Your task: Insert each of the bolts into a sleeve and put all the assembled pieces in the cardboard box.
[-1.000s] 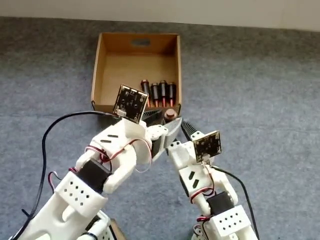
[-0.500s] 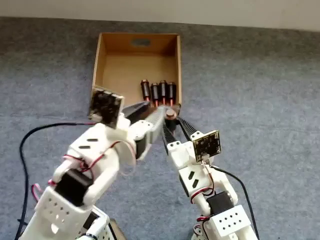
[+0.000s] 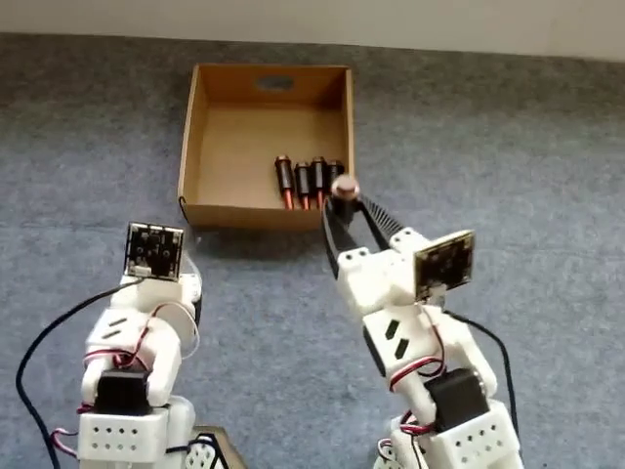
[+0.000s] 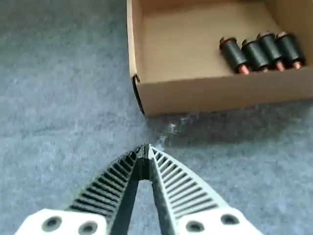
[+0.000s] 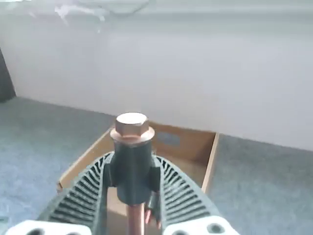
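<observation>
1. High view, read from the arms outward, suggests the job is close to done. One assembled piece (image 3: 343, 191) is held in the right gripper (image 3: 348, 207). Four assembled pieces (image 3: 309, 181) already lie side by side in the cardboard box (image 3: 192, 127), against its near wall toward the right corner.
2. What is left, by my reckoning, is to lower and drop that held piece into the box. Whether more bolts wait outside the views cannot be told.
3. Nearest, the left arm (image 3: 137, 327) sits folded back close to its base, well short of the box.
4. The left gripper (image 4: 146, 149) points down at the grey carpet (image 4: 58, 98) near the box's front wall. Its claw is pressed together and holds nothing.
5. Farther out, the right arm (image 3: 410, 332) stretches forward, with its wrist raised toward the box's near right corner.
6. Its claw pinches the dark sleeve (image 5: 131, 174) from both sides. The piece stands upright, with the bolt (image 5: 132, 126) head on top and its copper shank showing below the sleeve.
7. From above, the bolt head sits over the box's right wall by the near corner, just beside the row of four.
</observation>
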Tool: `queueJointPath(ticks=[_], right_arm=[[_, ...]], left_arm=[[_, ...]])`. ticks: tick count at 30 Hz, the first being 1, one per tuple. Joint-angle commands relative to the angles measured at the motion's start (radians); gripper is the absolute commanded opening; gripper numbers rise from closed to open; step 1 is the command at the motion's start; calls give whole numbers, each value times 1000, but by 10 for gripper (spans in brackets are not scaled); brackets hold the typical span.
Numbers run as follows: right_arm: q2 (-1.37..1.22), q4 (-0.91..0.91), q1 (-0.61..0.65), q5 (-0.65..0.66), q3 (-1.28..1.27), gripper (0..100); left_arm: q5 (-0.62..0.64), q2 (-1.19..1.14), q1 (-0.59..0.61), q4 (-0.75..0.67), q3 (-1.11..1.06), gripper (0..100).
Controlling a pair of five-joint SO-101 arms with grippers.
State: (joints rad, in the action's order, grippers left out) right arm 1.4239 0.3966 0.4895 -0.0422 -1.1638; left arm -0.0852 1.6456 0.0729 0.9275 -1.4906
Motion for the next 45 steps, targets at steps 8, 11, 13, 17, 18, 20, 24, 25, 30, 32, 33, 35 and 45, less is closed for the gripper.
queueJointPath(ticks=[8,11,13,17,18,20,24,25,30,32,33,35,45], right_arm=[[-765,196,4,-21,739,6],[-1006,173,35,-23,831,6],[-1153,107,41,-80,903,6],[-1415,-5,41,-262,1033,6],[-1480,-19,45,-267,1067,6],[-1613,-28,61,-242,1141,6],[-1840,-24,74,-195,1302,6],[-1885,-22,77,-193,1336,6],[-2006,-21,108,-192,1414,6],[-2022,-21,117,-192,1414,6],[-2026,-21,117,-192,1414,6],[-2038,-21,114,-192,1414,6],[-2134,-21,50,-192,1422,6]], left_arm=[[-6,153,70,68,-87,11],[-6,160,104,64,-93,11],[-6,160,107,68,-93,11],[-6,160,108,69,-94,11],[-6,160,108,69,-94,11],[-6,160,108,64,-108,11],[-8,162,104,64,-119,11],[-8,162,104,64,-119,11],[-8,162,102,63,-119,11],[-8,162,102,63,-119,11],[-8,162,102,63,-119,11],[-8,162,102,63,-119,11],[-8,162,102,63,-120,11]])
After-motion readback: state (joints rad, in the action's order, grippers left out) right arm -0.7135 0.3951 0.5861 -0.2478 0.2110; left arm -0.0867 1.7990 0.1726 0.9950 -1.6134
